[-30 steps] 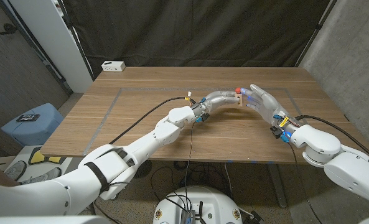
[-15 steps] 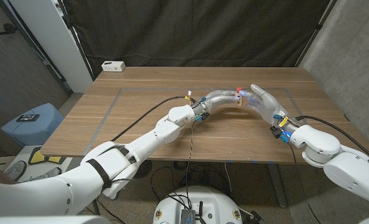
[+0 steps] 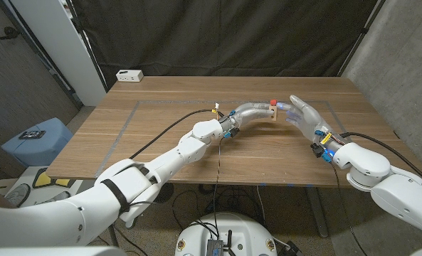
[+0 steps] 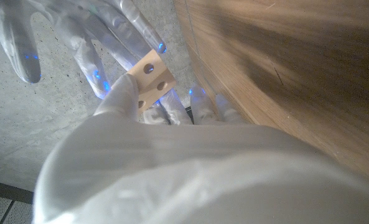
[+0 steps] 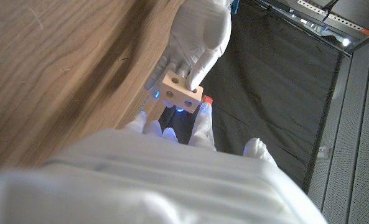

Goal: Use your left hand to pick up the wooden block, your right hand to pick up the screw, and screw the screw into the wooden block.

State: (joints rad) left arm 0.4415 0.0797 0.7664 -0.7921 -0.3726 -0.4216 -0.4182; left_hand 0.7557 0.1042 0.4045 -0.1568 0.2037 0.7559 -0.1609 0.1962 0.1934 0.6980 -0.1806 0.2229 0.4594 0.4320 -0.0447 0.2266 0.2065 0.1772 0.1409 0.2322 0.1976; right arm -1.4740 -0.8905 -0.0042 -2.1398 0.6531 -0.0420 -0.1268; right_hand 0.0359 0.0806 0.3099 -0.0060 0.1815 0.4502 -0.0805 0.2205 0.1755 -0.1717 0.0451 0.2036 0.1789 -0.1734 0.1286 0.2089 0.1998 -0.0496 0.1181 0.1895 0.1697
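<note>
My left hand (image 3: 252, 112) holds the small wooden block (image 3: 272, 112) above the table's middle. In the left wrist view the block (image 4: 150, 78) shows three holes in its face, pinched at my fingertips. A red-headed screw (image 3: 272, 102) sticks out at the block's far end. It also appears beside the block (image 5: 180, 92) as a red cap (image 5: 207, 99) in the right wrist view. My right hand (image 3: 304, 114) hovers just right of the block, fingers spread, a small gap from the screw. Its spread fingers (image 4: 91, 43) face the block.
The wooden table (image 3: 161, 135) has grey tape lines marking a rectangle. A white box (image 3: 130, 75) sits at the far left corner. A black curtain hangs behind the table. A blue bin (image 3: 36, 139) stands on the floor to the left.
My right hand has drawn back slightly to the right, away from the block and screw. The left hand, block and red screw have stayed in place.
</note>
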